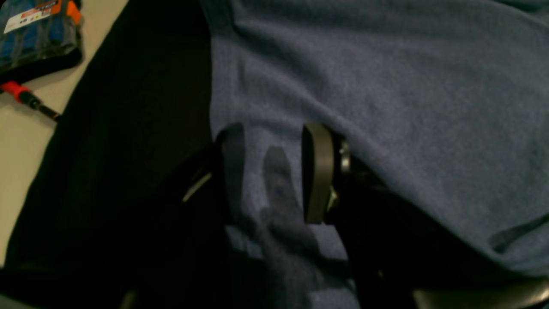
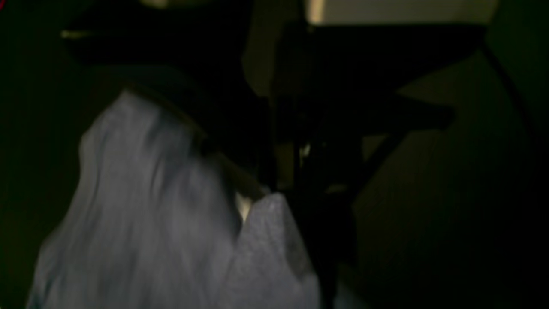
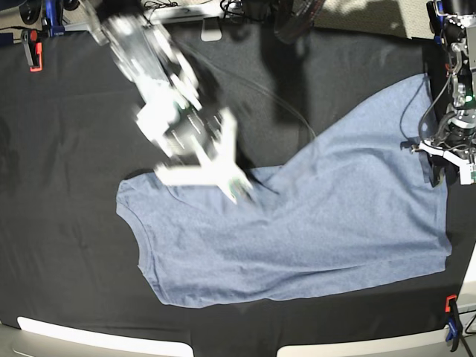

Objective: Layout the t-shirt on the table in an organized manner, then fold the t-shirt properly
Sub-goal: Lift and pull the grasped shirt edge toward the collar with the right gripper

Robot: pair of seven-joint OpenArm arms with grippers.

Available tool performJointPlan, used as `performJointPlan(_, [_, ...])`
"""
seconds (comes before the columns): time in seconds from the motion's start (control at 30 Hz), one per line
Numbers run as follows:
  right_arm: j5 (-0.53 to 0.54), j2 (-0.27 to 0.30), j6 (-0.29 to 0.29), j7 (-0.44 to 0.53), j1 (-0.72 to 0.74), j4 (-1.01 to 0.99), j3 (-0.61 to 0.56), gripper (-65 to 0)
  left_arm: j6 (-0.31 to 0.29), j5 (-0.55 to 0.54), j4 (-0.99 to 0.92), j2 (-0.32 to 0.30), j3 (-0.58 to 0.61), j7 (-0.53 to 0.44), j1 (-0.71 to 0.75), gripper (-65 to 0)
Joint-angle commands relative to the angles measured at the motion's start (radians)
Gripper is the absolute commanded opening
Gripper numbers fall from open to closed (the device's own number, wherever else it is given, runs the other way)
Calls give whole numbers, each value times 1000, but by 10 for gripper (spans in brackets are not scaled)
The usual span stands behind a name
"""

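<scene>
The blue-grey t-shirt point(image 3: 312, 230) lies spread, plain side up, across the black table point(image 3: 67, 134), with one part reaching toward the far right. My right gripper point(image 3: 238, 190) is motion-blurred at the shirt's upper edge near the middle. In the right wrist view a peak of shirt fabric point(image 2: 268, 231) is bunched right at the dark fingers, so the gripper looks shut on it. My left gripper point(image 3: 439, 169) rests at the shirt's right edge. In the left wrist view it point(image 1: 274, 171) is open, one finger on each side of the shirt's flat edge point(image 1: 386, 107), beside the black table point(image 1: 128, 128).
A red clamp point(image 3: 33, 48) sits at the back left edge. A red and blue clamp point(image 3: 455, 336) sits at the front right. Cables and a white item point(image 3: 212, 31) lie along the back. A blue-orange package point(image 1: 38, 25) lies off the cloth.
</scene>
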Motion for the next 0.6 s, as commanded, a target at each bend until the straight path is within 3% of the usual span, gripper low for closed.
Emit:
performJointPlan(0.0, [-2,23,-2,16,-44,64,11,-650,0,-7,19,-19,-7,-28,-11,-449])
performJointPlan(0.23, [-29,163,-2,15,-425,366,133,-650,0,-7,19,-18,-7,-28,-11,-449])
performJointPlan(0.57, [-29,235,-2,-29,-742,409,200,-650,0,-7,19,-19,-7,-22,-11,-449])
